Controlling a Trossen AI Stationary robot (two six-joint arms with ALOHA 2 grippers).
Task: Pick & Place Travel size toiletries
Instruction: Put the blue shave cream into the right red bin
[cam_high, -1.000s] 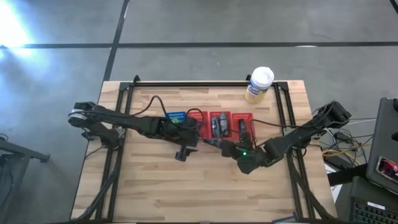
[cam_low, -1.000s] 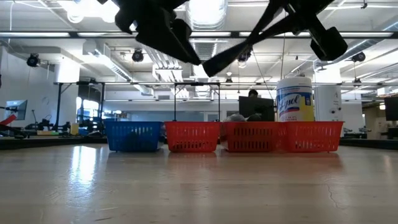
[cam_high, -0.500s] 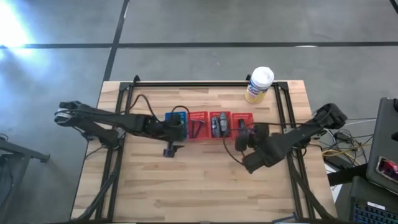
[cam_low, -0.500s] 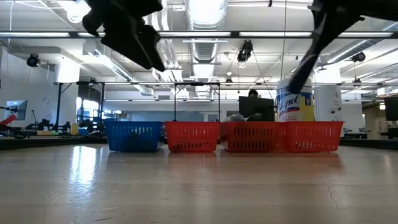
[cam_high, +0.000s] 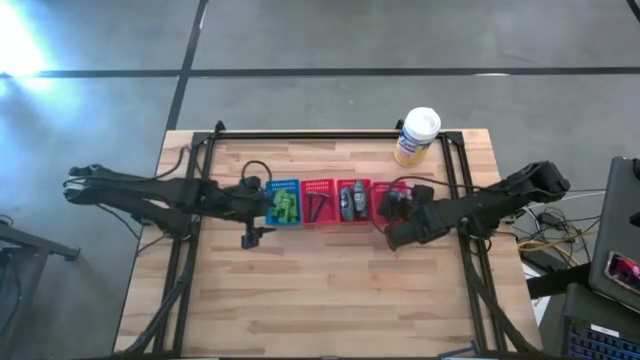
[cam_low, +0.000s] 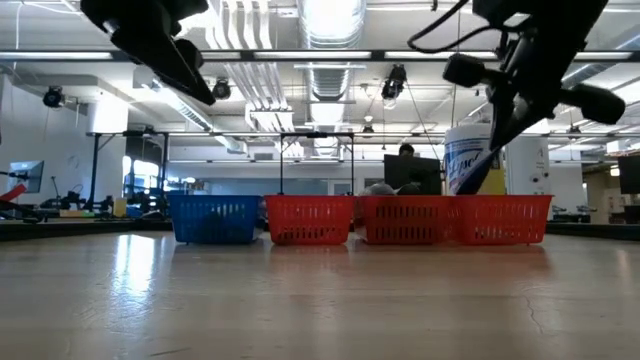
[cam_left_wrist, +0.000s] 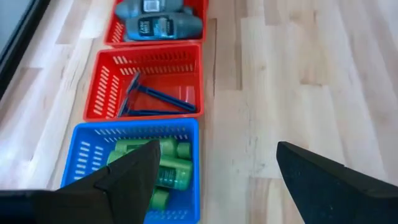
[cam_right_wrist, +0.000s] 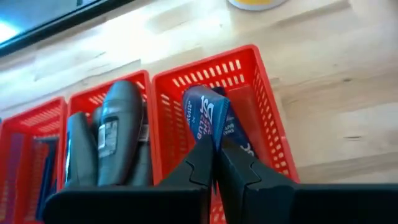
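Note:
Four small mesh baskets stand in a row at mid-table. The blue basket (cam_high: 271, 189) (cam_left_wrist: 84, 155) holds bright green bottles (cam_left_wrist: 166, 167). One red basket (cam_high: 318, 186) holds blue razors (cam_left_wrist: 158, 99). Another red basket holds dark grey bottles (cam_high: 350, 200) (cam_right_wrist: 115, 130). The rightmost red basket (cam_high: 389, 185) (cam_right_wrist: 264, 106) holds a blue tube (cam_right_wrist: 206, 118). My left gripper (cam_high: 264, 204) (cam_left_wrist: 216, 149) is open and empty, hovering at the blue basket's left side. My right gripper (cam_high: 390, 207) (cam_right_wrist: 214, 163) is shut on the blue tube over the rightmost basket. My right gripper pinches the blue tube's near end (cam_right_wrist: 214, 142) between its two fingers. It comes from above, slanting in from the table's right. The tube hangs tilted above the rightmost red basket. Its far end is clear of the basket floor.
A yellow-and-white canister with a white lid (cam_high: 417, 136) (cam_low: 472, 158) stands at the table's far edge, behind the right baskets. Bare wood lies on the near side of the basket row (cam_high: 320, 290). A black frame (cam_high: 300, 135) runs along the table's far and side edges.
My left gripper has drawn back toward the table's left edge, uncovering the blue basket and its green bottles. My right gripper has swung from the near side of the baskets toward the far edge and the right, ending over the rightmost red basket.

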